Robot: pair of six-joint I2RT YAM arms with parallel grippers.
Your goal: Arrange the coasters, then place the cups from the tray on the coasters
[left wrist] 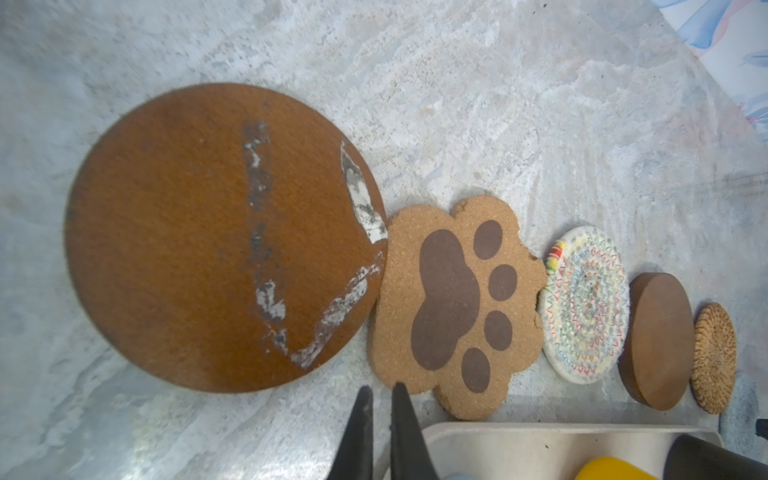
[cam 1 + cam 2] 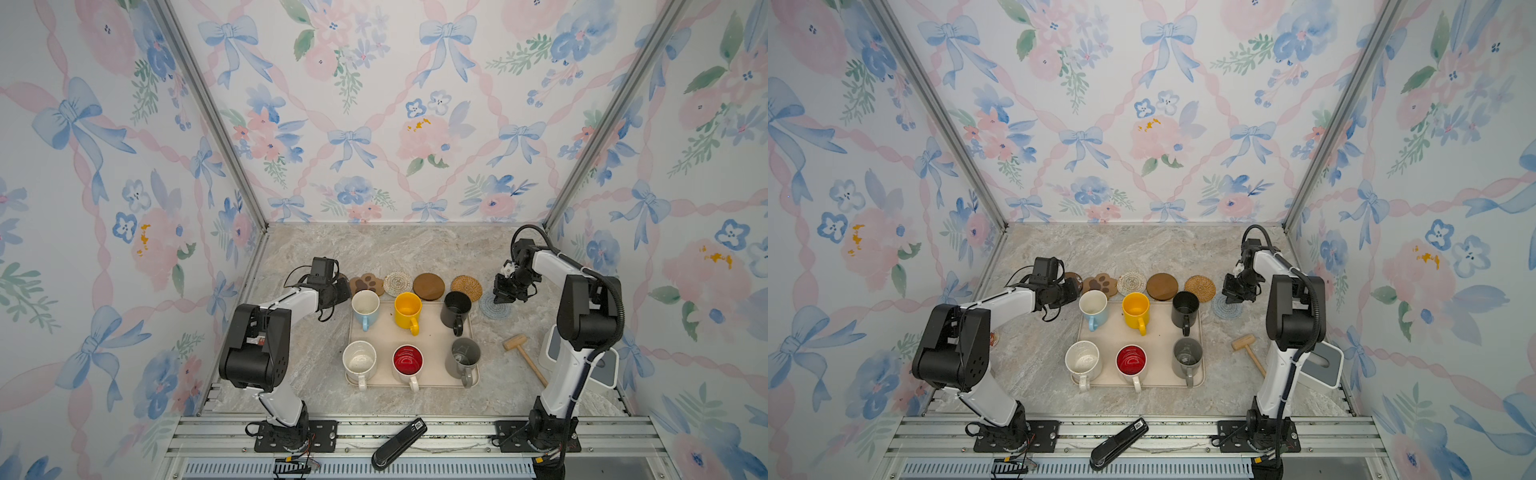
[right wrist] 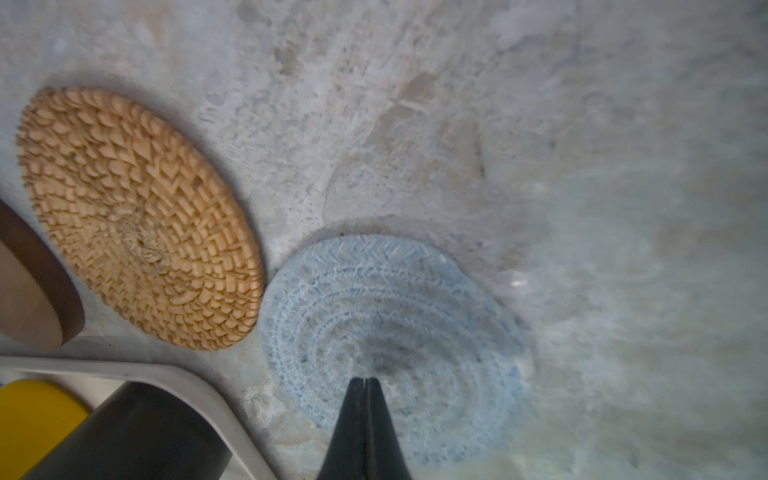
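Behind the beige tray (image 2: 432, 332) runs a row of coasters: dark brown round (image 1: 224, 237), paw-shaped (image 2: 366, 284), cream woven (image 2: 397, 284), wooden disc (image 2: 429, 286), tan rattan (image 2: 466, 286). The grey-blue crocheted one (image 2: 494, 306) lies nearer, at the tray's right corner. On the tray stand the light blue (image 2: 365, 307), yellow (image 2: 408, 309), black (image 2: 456, 307), speckled cream (image 2: 359, 359), red-inside (image 2: 408, 360) and grey (image 2: 463, 356) cups. My left gripper (image 1: 382, 388) is shut and empty, between the round and paw coasters. My right gripper (image 3: 364, 380) is shut, its tips over the crocheted coaster (image 3: 390, 332).
A wooden mallet (image 2: 524, 358) lies right of the tray. A white-and-grey box (image 2: 598, 365) stands by the right arm's base. A black stapler (image 2: 399, 444) rests on the front rail. Papered walls close in the left, back and right sides.
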